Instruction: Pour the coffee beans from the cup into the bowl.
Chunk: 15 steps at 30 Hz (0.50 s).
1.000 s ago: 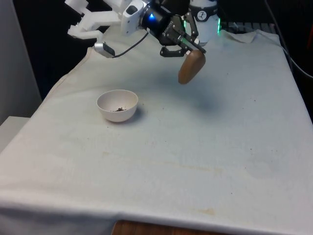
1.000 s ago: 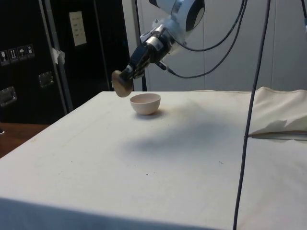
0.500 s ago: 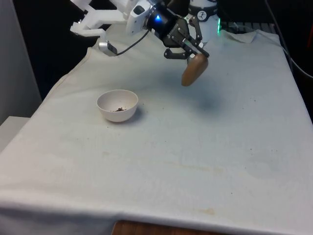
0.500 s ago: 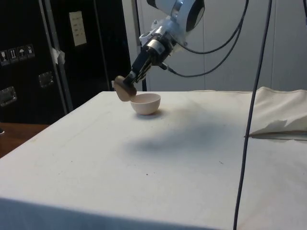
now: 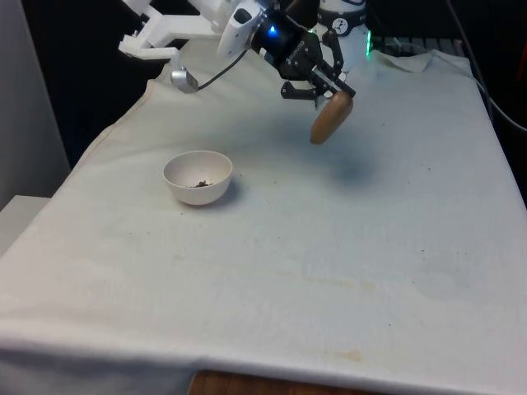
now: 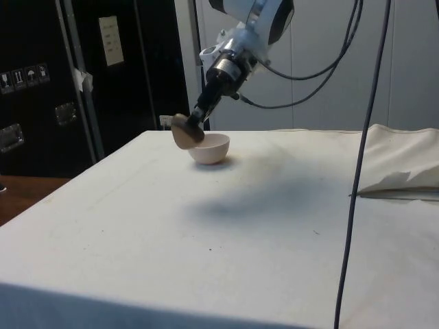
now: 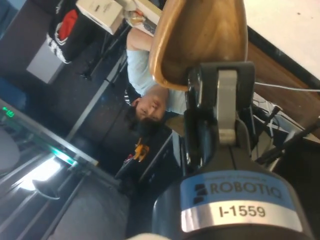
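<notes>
the pincer was clamped on the rim of a brown wooden cup, holding it tilted in the air above the cloth-covered counter, well off to the front view's right of the white bowl. in the side view the cup hung just in front of the bowl, with the pincer reaching down to it at a slant. a few dark coffee beans lay in the bottom of the bowl, and in the wrist view the cup's hollow faced the camera, with a person in a pale blue top beyond it
</notes>
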Tool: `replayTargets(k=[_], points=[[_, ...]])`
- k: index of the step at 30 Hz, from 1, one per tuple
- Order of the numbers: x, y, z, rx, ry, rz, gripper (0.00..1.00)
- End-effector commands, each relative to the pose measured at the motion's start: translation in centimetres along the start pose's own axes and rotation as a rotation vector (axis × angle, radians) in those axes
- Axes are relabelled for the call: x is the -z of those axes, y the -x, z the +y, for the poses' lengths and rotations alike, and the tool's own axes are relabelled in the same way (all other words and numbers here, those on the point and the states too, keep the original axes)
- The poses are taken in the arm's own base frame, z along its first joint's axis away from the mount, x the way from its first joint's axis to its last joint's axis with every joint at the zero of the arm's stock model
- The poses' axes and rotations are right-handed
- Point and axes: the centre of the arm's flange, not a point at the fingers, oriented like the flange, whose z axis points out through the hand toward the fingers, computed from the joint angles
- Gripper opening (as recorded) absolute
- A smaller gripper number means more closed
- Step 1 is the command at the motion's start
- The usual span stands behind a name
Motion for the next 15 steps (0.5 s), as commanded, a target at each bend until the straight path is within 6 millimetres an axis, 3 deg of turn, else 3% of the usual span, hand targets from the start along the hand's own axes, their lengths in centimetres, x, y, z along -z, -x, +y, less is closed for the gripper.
replayTargets(k=[1,15], points=[[0.03,0.11,-0.24,0.011,0.013,-0.017,0.00],[-0.05,0.39,-0.37,0.086,0.002,-0.069,0.00]])
